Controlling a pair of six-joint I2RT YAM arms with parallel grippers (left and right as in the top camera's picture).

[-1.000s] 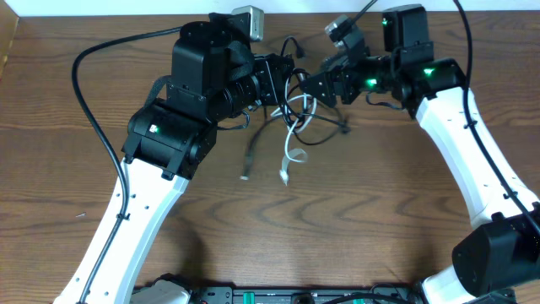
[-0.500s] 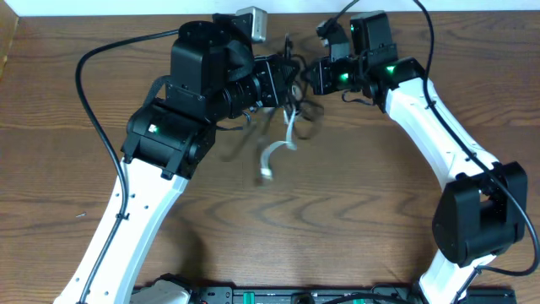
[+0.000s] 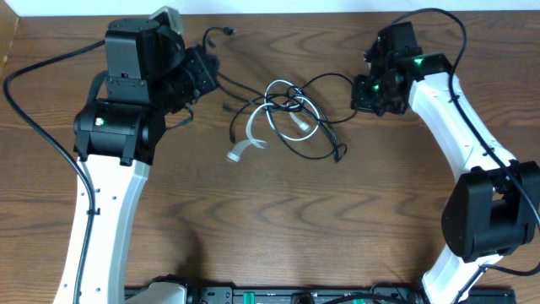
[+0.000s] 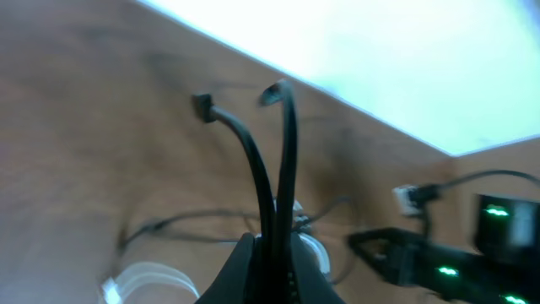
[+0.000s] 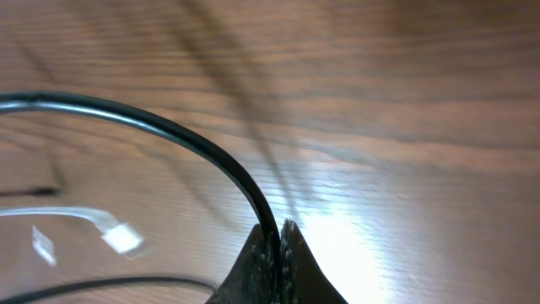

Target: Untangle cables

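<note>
The black cable point(image 3: 325, 78) and the white cable point(image 3: 236, 154) lie looped through each other in a loose tangle at mid table. My left gripper point(image 3: 205, 72), at the back left, is shut on the black cable point(image 4: 283, 160). Two of its strands rise past the jaws, one ending in a plug point(image 4: 202, 105). At the back right, my right gripper point(image 3: 359, 91) is shut on another stretch of the black cable point(image 5: 202, 148), which arcs away to the left. The white cable's plug point(image 5: 118, 238) lies on the wood to the left of the right gripper point(image 5: 276, 235).
The wooden table point(image 3: 270, 219) stretches toward me below the tangle. A thick black arm cable point(image 3: 29, 72) loops out at the left of the left arm. The table's far edge and a pale wall point(image 4: 405, 59) run close behind both grippers.
Both arms have drawn apart, left gripper leftward and right gripper rightward, spreading the bunched cables across the table. The right gripper has shut on the black cable.
</note>
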